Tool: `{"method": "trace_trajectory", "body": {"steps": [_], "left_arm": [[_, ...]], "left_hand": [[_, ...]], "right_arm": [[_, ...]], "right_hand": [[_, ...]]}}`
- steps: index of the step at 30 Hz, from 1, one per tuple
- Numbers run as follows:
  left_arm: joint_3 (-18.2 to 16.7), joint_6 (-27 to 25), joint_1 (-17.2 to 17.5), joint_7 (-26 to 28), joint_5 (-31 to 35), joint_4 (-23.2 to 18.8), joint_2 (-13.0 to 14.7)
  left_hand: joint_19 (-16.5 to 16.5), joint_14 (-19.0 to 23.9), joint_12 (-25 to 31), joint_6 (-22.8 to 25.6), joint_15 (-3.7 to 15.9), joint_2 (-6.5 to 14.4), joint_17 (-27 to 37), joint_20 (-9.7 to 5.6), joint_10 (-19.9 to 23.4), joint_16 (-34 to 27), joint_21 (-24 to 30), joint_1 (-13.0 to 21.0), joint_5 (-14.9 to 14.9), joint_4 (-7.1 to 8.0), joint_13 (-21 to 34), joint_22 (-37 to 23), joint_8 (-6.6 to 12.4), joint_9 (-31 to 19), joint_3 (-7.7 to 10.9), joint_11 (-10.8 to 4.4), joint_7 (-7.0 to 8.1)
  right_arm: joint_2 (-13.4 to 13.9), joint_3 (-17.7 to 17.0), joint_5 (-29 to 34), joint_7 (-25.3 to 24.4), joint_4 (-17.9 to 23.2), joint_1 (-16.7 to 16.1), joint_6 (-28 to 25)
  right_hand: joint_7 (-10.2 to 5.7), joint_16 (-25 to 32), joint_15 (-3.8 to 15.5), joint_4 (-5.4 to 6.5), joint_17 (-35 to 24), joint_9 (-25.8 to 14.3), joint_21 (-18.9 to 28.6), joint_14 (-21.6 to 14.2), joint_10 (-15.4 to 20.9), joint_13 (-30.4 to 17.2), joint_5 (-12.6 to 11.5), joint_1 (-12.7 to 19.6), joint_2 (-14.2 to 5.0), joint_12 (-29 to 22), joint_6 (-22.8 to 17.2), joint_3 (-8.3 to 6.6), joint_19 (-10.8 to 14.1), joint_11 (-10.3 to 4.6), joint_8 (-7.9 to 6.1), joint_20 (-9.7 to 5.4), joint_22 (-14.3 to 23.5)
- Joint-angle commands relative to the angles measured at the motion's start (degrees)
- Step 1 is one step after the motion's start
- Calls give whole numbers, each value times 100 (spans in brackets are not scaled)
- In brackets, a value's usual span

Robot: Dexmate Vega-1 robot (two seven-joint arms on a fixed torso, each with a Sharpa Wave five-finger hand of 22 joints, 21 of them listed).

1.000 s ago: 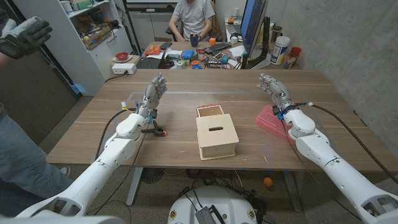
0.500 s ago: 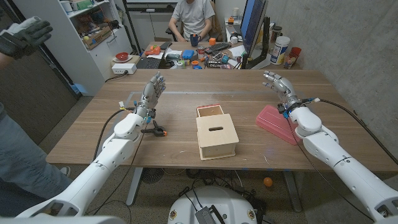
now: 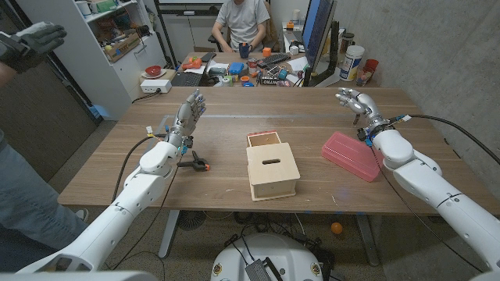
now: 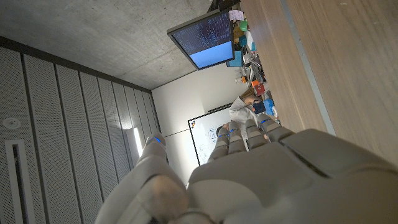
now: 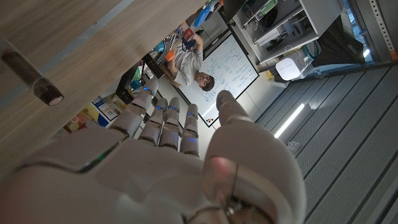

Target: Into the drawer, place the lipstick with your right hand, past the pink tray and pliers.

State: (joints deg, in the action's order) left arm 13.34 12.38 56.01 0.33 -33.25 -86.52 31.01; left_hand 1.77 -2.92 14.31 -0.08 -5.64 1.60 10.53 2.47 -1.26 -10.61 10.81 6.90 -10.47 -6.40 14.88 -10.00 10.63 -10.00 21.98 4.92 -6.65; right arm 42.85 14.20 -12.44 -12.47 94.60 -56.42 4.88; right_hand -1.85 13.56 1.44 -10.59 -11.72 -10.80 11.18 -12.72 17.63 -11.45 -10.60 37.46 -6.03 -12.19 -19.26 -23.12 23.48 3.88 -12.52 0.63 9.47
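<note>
Hovering empty right hand [image 3: 353, 101], fingers apart, beyond flat pink plastic tray [image 3: 353, 155].

Wooden drawer [image 3: 264, 140] stands open mid-desk. Pink tray [image 3: 353, 154] lies right of it; pliers [image 3: 194, 164] left.

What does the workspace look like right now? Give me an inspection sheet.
Surface: wooden table, no damage seen.
Job's things: wooden box, its drawer open on the far side; pink tray; pliers; dark cylinder standing on the table, perhaps the lipstick.
Clutter: nothing seen.
Hands: left hand and right hand raised, fingers apart, holding nothing.
Cables: black cable at the right arm.
Surroundings: seated person behind the table; gloved hand.
</note>
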Motion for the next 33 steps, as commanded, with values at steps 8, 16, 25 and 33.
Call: {"method": "trace_trajectory", "body": {"steps": [8,16,25,33], "left_arm": [[-19,-136,108,71,-6,-236,143],[-27,-141,155,110,-21,-275,150],[-49,-180,202,156,-73,-314,152],[-19,-231,217,176,-72,-316,150]], "left_hand": [[14,35,-15,90,-74,34,8,35,75,-51,34,58,-20,-13,-25,-29,58,-26,25,51,-18],[16,52,-16,126,-89,37,8,49,105,-55,36,57,-19,-17,-46,-30,66,-24,25,49,-11],[14,67,-22,172,-97,39,9,55,130,-58,41,55,-17,-21,-73,-31,74,-24,23,57,-11],[31,76,-31,187,-77,40,10,106,147,-58,37,53,-16,-25,-97,-31,70,-24,22,34,-6]], "right_arm": [[606,112,1491,-581,762,-6,-1572],[776,184,1983,-555,927,64,-1984],[901,245,2339,-400,927,148,-2320],[967,472,2732,-130,904,356,-2766]], "right_hand": [[-106,71,-12,22,-16,-38,31,-185,51,-9,-22,249,80,-26,-83,-13,103,-18,-18,27,33],[-162,75,8,36,-24,-43,24,-208,121,-14,-27,334,124,-46,-168,5,103,-38,-36,34,35],[-271,109,37,65,-47,-49,38,-285,197,-25,-34,411,152,-66,-329,34,155,-100,-77,20,40],[-423,101,68,11,-47,-55,36,-303,270,-38,-58,654,232,-80,-538,26,181,-196,-124,16,43]]}}
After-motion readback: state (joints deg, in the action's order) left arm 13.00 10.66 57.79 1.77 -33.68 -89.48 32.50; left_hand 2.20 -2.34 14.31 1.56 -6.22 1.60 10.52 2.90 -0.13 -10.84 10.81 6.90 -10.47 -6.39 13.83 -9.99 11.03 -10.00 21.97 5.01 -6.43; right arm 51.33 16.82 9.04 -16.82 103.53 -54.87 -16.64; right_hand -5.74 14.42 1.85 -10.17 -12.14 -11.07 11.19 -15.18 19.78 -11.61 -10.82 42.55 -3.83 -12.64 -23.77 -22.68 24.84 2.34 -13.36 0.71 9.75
